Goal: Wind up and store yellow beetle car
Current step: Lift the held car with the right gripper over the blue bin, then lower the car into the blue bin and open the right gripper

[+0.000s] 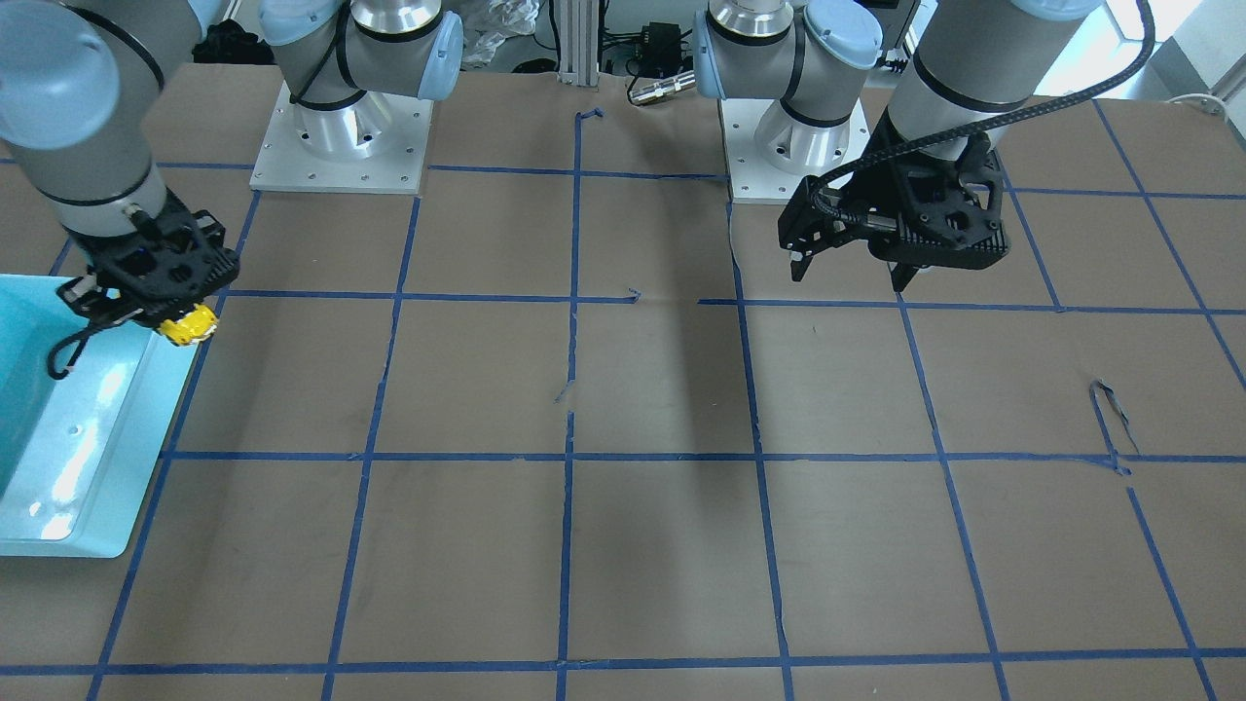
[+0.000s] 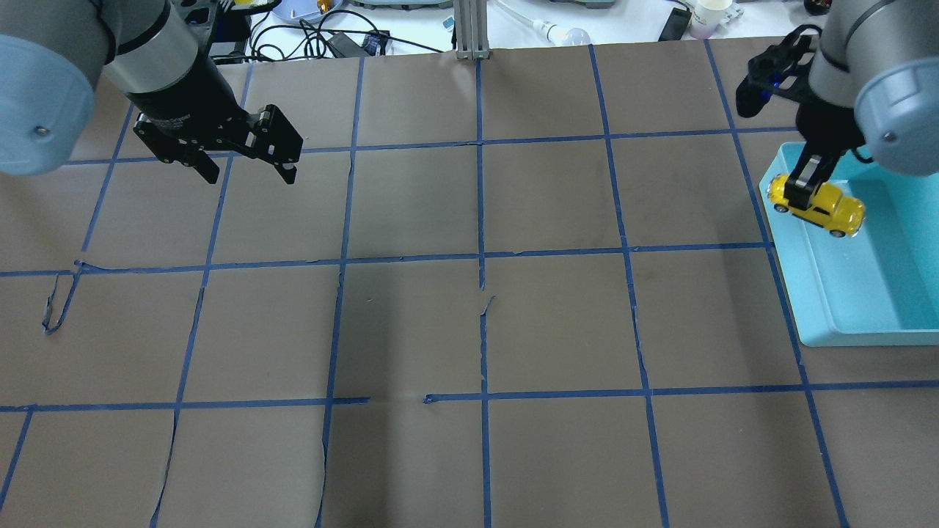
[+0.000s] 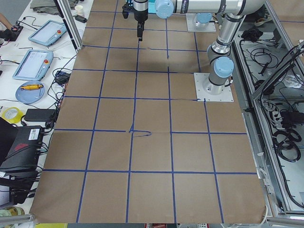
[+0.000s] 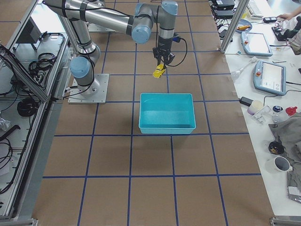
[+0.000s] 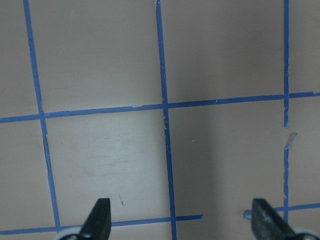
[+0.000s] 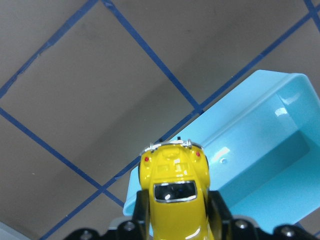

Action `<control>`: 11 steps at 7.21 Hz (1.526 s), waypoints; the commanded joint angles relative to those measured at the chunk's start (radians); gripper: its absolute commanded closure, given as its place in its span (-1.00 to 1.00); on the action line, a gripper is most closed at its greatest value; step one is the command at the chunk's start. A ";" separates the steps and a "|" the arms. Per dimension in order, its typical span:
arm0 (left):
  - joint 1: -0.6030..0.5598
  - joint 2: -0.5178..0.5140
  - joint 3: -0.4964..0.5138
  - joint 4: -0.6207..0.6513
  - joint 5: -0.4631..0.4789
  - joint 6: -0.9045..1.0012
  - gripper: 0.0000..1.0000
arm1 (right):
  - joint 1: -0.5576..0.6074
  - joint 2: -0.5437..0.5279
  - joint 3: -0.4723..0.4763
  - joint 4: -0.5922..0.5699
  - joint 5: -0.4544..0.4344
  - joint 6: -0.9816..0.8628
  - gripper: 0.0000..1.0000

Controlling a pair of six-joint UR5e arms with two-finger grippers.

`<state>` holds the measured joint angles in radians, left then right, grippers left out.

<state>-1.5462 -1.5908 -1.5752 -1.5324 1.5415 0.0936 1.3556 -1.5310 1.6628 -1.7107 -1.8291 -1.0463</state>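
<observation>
Taped table [image 2: 411,330] — right gripper [image 2: 799,192] clasps car [image 2: 838,210].

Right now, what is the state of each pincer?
Left pincer: open, empty.
Right pincer: closed on the yellow beetle car.

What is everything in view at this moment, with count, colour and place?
table: one, covered in brown paper, fills the scene
tape grid: blue lines, across the paper
bin: one, turquoise, empty, at the table's end on the robot's right
yellow beetle car: one, glossy yellow, raised off the table by a corner of the bin
control tablets: two on one bench, grey with blue screens, beyond the table's far side
left hand: one, black, open and empty, above the paper on the robot's left
right hand: one, black, shut on the yellow beetle car at the bin's edge
</observation>
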 commanded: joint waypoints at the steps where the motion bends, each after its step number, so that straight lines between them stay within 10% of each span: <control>1: 0.000 0.000 0.004 0.000 -0.001 0.000 -1.00 | -0.184 0.058 -0.066 0.025 0.010 -0.140 1.00; 11: 0.000 0.003 0.006 -0.002 0.000 -0.009 -1.00 | -0.300 0.455 -0.057 -0.171 0.080 0.267 1.00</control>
<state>-1.5462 -1.5877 -1.5692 -1.5340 1.5417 0.0844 1.0578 -1.1130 1.6061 -1.8630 -1.7455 -0.7921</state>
